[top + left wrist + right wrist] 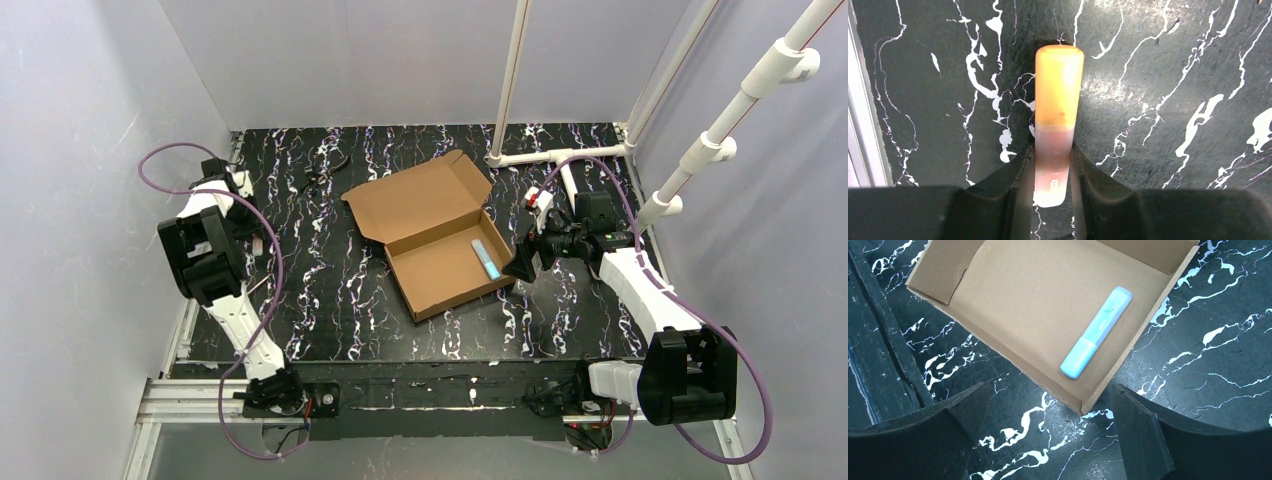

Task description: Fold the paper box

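Sitting near the middle of the bench [330, 300], the paper box [430, 272] is already built into a low tray with its walls up. Its lid [415, 200] is open and leans back toward the far side. A light blue highlighter [487, 259] lies inside, close to the right wall.

The left end effector [1053, 160] is far off to the left of the box, down at the bench. Its two fingers [1015, 175] squeeze the pale end of an orange highlighter [1059, 85], one finger on each side. The pen looks like it lies flat on the bench, with its orange cap pointing away from the fingers.

The right end effector [522, 258] hangs just beside the right corner of the box. Its jaws are spread wide and hold nothing.

I think the step in hand is picking up the orange pen, most likely to put it in the box with the blue one. The lid is not yet shut, so the folding is not done.

The next move needs a firm hold on the pen, a lift, and a carry over the near wall without bumping the box. After that, the lid has to swing down and its front flap tuck in
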Controlling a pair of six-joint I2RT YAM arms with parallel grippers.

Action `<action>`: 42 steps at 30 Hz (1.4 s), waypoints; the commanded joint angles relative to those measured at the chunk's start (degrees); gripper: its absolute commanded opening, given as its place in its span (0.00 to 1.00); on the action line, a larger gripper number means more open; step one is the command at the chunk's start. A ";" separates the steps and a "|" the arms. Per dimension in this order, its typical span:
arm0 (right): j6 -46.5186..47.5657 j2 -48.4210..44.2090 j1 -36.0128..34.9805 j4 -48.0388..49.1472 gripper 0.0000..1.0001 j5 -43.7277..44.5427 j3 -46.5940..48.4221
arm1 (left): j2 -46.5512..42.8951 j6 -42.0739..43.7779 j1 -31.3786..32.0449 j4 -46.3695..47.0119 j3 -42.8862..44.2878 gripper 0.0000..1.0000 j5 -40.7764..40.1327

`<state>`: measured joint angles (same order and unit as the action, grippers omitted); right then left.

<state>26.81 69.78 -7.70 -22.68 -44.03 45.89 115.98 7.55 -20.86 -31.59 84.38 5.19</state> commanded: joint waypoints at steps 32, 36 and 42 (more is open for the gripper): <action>11.55 0.62 1.87 -5.62 0.98 -6.55 0.31 | -67.26 -60.51 33.74 33.50 -51.56 0.00 20.98; 14.14 1.05 3.03 -7.26 0.98 -7.30 0.09 | -63.19 -60.21 45.39 32.17 -48.40 0.00 12.24; 16.87 1.76 6.22 -9.46 0.98 -9.46 -0.09 | -51.79 -61.03 59.77 23.48 -39.59 0.00 -3.53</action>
<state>40.29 71.13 -3.55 -29.82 -50.35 45.89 59.79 -52.10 32.73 -2.76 39.29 15.16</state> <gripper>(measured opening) 0.983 0.210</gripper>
